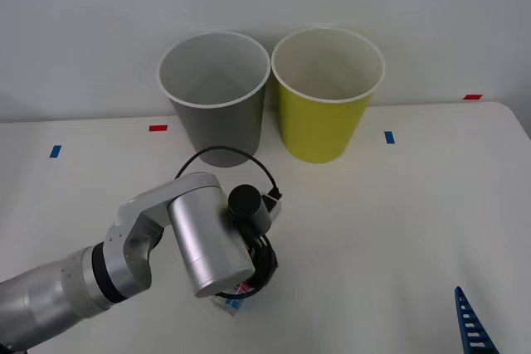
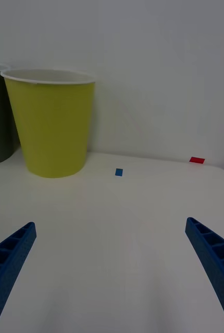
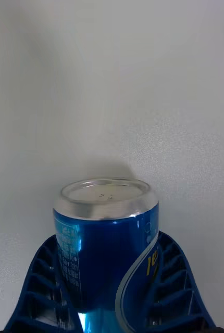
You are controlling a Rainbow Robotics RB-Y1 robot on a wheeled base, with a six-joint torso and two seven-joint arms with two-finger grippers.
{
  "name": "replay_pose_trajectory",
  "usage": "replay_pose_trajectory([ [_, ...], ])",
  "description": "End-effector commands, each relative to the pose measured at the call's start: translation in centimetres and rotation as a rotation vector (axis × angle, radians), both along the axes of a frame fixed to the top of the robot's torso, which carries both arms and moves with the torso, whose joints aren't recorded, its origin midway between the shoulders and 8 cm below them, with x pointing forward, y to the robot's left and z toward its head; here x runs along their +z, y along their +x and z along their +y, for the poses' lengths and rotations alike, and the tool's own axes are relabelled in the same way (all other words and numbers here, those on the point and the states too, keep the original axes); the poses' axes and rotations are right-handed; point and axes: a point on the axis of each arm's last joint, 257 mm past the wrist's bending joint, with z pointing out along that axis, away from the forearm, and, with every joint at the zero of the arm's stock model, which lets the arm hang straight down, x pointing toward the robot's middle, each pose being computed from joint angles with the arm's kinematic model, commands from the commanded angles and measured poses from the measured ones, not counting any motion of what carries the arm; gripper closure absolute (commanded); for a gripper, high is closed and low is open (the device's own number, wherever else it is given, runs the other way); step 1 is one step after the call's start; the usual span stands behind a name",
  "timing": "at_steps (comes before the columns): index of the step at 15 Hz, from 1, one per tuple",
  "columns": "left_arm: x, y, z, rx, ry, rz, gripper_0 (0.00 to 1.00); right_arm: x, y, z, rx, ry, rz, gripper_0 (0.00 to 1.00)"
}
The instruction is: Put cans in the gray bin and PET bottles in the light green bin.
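The left gripper (image 3: 112, 312), in front of the gray bin (image 1: 217, 113), clamps the blue can (image 3: 106, 244); the right gripper (image 2: 112, 276) waits agape.

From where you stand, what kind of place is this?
Probably a lab test bench for waste sorting, not a home: a plain white table with coloured tape markers, a gray bin and a light green bin against a bare wall, and the left gripper around a blue can.

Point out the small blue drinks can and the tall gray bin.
small blue drinks can (image 3: 104, 244), left wrist view, on its blue side wall.
tall gray bin (image 1: 222, 126), front view, on its outer wall.
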Motion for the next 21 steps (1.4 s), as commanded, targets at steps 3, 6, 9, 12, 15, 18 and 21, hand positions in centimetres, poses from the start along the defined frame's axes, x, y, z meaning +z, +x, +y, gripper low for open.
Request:
replay_pose_trajectory([
  [3, 1.2, -0.1, 0.1, -0.027, -0.012, -0.030, 1.00, 0.0, 0.0, 0.0, 0.000, 0.000, 0.000, 0.00],
  [6, 3.5, 0.7, 0.1, -0.063, -0.057, -0.127, 1.00, 0.0, 0.0, 0.0, 0.000, 0.000, 0.000, 0.00],
  [9, 6.5, 1.3, 0.6, -0.125, -0.111, -0.207, 1.00, 0.0, 0.0, 0.0, 0.000, 0.000, 0.000, 0.00],
  [12, 9.6, 2.3, 1.7, -0.182, -0.118, -0.326, 1.00, 0.0, 0.0, 0.0, 0.000, 0.000, 0.000, 0.00],
  [15, 13.9, 2.9, 1.6, -0.212, -0.135, -0.449, 1.00, 0.0, 0.0, 0.0, 0.000, 0.000, 0.000, 0.00],
  [18, 18.3, 3.1, 1.1, -0.221, -0.187, -0.555, 1.00, 0.0, 0.0, 0.0, 0.000, 0.000, 0.000, 0.00],
  [21, 23.7, 4.3, 2.0, -0.198, -0.236, -0.695, 1.00, 0.0, 0.0, 0.0, 0.000, 0.000, 0.000, 0.00],
])
